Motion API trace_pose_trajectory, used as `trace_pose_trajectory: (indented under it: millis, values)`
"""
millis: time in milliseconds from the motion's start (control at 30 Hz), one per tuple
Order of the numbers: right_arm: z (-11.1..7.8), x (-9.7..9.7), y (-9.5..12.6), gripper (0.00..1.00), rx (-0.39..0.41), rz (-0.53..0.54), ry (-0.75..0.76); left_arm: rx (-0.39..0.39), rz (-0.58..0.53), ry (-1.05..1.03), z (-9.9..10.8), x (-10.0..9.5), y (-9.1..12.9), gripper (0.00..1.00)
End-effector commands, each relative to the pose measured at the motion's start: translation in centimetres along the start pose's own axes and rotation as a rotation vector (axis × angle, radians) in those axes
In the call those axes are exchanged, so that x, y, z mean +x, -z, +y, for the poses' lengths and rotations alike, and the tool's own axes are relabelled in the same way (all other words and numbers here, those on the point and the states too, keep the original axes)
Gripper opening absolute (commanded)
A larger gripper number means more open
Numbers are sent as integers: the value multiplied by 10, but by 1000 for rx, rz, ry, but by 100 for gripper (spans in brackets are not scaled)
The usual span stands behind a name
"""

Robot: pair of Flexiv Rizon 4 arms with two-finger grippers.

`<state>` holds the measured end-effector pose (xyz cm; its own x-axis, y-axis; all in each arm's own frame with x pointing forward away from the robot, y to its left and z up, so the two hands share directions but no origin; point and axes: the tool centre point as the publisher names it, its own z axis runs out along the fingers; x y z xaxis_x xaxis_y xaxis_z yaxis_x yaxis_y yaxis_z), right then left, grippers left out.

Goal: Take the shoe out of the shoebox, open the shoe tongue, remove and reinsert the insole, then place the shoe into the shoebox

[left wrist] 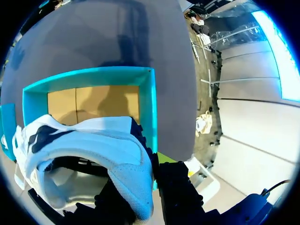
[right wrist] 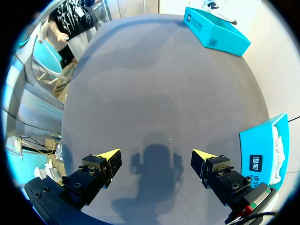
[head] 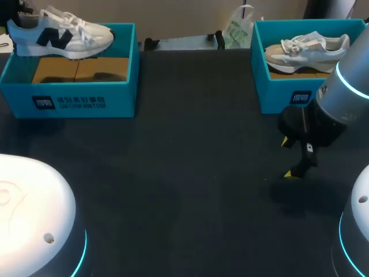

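1 white shoe [left wrist: 89, 140] sits clamped in left gripper [left wrist: 143, 199]; right gripper [right wrist: 157, 161] spread wide.

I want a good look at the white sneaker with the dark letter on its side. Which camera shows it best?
The head view: the white sneaker appears whole, side-on, over the left shoebox. The left wrist view shows most of it, close up; the right wrist view, a distant sliver.

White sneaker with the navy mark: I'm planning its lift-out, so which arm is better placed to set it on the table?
Left. The left pincer grips the white navy-marked sneaker above the teal cardboard shoebox; the right pincer hangs open over the dark table, well away.
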<state>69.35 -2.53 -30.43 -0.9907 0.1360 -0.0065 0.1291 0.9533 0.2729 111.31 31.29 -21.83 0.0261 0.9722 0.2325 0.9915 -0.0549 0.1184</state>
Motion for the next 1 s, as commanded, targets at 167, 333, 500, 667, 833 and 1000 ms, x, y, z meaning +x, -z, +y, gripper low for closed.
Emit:
trace_pose_trajectory:
  millis: [167, 333, 500, 667, 833, 1000]
  values:
    - [0, 1, -1, 100, 1, -2, -1, 4, 10, 13, 2, -10, -27, 0]
    - [0, 1, -1, 100, 1, -2, -1, 24, 5, 19, 6, -15, -39, 0]
    - [0, 1, -1, 100, 1, -2, -1, 31, 24, 40, 15, -17, -49, 0]
    - [0, 1, -1, 100, 1, -2, -1, 23, 48, 22, 13, -24, -57, 0]
    - [0, 1, -1, 100, 1, -2, -1, 35, 43, 17, 3, -28, -65, 0]
    - [0, 1, -1, 100, 1, -2, -1, 27, 36, 3, -14, -26, -65, 0]
